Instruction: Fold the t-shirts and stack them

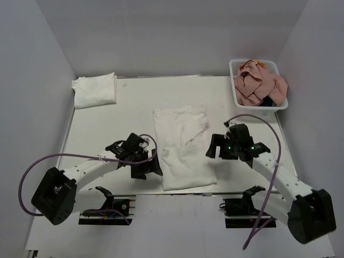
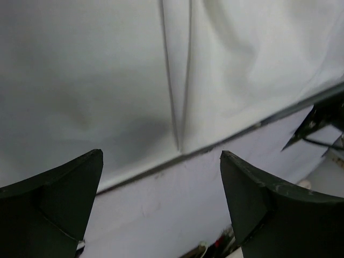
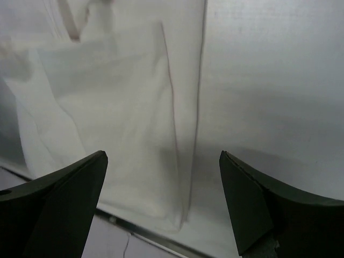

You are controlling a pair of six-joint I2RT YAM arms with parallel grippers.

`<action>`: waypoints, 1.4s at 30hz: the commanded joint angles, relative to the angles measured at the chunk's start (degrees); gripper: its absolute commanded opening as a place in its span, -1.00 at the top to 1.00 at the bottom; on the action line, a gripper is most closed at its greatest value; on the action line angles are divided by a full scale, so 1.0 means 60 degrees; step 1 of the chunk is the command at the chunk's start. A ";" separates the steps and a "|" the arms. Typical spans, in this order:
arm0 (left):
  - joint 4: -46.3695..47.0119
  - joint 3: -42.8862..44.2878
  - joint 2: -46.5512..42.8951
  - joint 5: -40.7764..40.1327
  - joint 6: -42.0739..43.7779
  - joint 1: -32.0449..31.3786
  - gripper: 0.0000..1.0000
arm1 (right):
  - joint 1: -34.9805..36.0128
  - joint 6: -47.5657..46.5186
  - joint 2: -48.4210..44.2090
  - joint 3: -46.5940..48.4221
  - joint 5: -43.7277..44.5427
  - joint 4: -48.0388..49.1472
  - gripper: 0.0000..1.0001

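A white t-shirt (image 1: pixel 183 145) lies folded lengthwise in the middle of the table, its near end at the front edge. My left gripper (image 1: pixel 152 167) is open and empty by the shirt's near left corner; the left wrist view shows that white cloth (image 2: pixel 252 59) above the table's edge. My right gripper (image 1: pixel 213 148) is open and empty just right of the shirt; the right wrist view shows the shirt's right edge (image 3: pixel 134 134) between the fingers. A folded white shirt (image 1: pixel 94 90) lies at the far left. A pink shirt (image 1: pixel 258 86) and a navy one (image 1: pixel 267 100) sit in the basket.
A white mesh basket (image 1: pixel 236 69) stands at the far right corner. White walls close in the table on three sides. The table's front edge (image 1: pixel 177 193) runs just below the shirt, with the arm mounts beneath it.
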 commanded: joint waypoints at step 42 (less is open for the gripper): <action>0.0713 0.0560 0.0421 -0.2741 -0.1618 -0.3493 1.00 | 0.0564 0.0608 -0.1852 -0.1836 -0.2026 -0.0691 1.00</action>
